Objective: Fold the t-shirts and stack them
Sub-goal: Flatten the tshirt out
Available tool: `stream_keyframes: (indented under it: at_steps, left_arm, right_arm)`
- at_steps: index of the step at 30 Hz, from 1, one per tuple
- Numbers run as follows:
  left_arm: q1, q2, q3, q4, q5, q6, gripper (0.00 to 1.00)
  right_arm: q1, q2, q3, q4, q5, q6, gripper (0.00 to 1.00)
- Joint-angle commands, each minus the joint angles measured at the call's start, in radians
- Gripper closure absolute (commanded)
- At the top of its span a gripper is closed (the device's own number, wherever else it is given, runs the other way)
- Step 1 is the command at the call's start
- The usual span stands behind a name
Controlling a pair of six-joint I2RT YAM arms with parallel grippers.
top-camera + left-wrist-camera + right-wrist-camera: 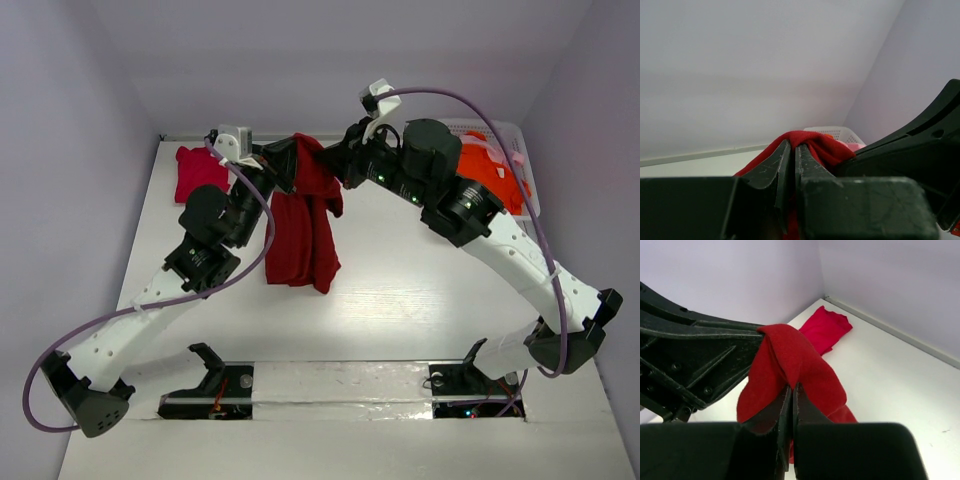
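Both arms are meeting at upper centre of the top view, left gripper point(287, 166) and right gripper point(336, 160) pinching the dark red t-shirt point(300, 235), which is hanging below them. Left wrist view: closed jaws are clamping its fold at lower centre. Right wrist view: the same, at centre.

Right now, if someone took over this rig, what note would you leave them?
Left gripper: jaws shut on the dark red shirt.
Right gripper: jaws shut on the same shirt, close beside the left.
The shirt hangs bunched from both over the table.
Done, it seems: crimson-pink shirt lies folded at the far left corner.
Orange shirt and pale pink shirt are in the white basket, far right.
Left: fold and stack the dark red one, then those two.
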Motion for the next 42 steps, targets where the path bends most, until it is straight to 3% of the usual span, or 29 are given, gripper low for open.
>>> stream_keyframes:
  at_steps: [1, 8, 12, 13, 14, 16, 17, 19, 20, 35, 42]
  left_arm:
    - [0.002, -0.036, -0.011, 0.106, 0.01, -0.012, 1.0]
    - [0.002, -0.038, -0.026, 0.114, 0.011, -0.014, 1.0]
    - [0.002, -0.042, -0.038, 0.123, 0.01, -0.014, 0.99]
    - [0.002, -0.045, -0.043, 0.132, 0.011, -0.014, 0.92]
    - [0.002, -0.048, -0.057, 0.14, 0.013, -0.014, 0.77]
    - [0.002, -0.048, -0.069, 0.166, 0.02, -0.014, 0.71]
    - [0.002, -0.047, -0.072, 0.167, 0.02, -0.017, 0.59]
    - [0.002, -0.033, -0.074, 0.169, 0.023, -0.023, 0.45]
    - [0.002, -0.029, -0.077, 0.172, 0.026, -0.026, 0.01]
    - [0.002, 0.004, -0.178, 0.292, 0.071, -0.083, 0.01]
    - [0.002, 0.039, -0.301, 0.485, 0.155, -0.141, 0.01]
  right_arm:
    - [0.009, -0.011, 0.022, 0.054, 0.01, -0.001, 1.0]
    - [0.009, -0.017, 0.027, 0.046, 0.025, -0.012, 1.0]
    - [0.009, -0.04, 0.05, 0.02, 0.109, -0.045, 1.0]
    - [0.009, -0.055, 0.056, 0.008, 0.126, -0.053, 1.0]
    - [0.009, -0.062, 0.065, -0.001, 0.143, -0.061, 1.0]
    - [0.009, -0.074, 0.106, -0.03, 0.197, -0.087, 1.0]
    - [0.009, -0.077, 0.12, -0.041, 0.215, -0.094, 1.0]
    - [0.009, -0.085, 0.152, -0.058, 0.26, -0.113, 1.0]
    - [0.009, -0.095, 0.16, -0.061, 0.269, -0.117, 1.0]
    - [0.009, -0.129, 0.257, -0.122, 0.346, -0.15, 1.0]
    - [0.009, -0.125, 0.312, -0.116, 0.375, -0.185, 1.0]
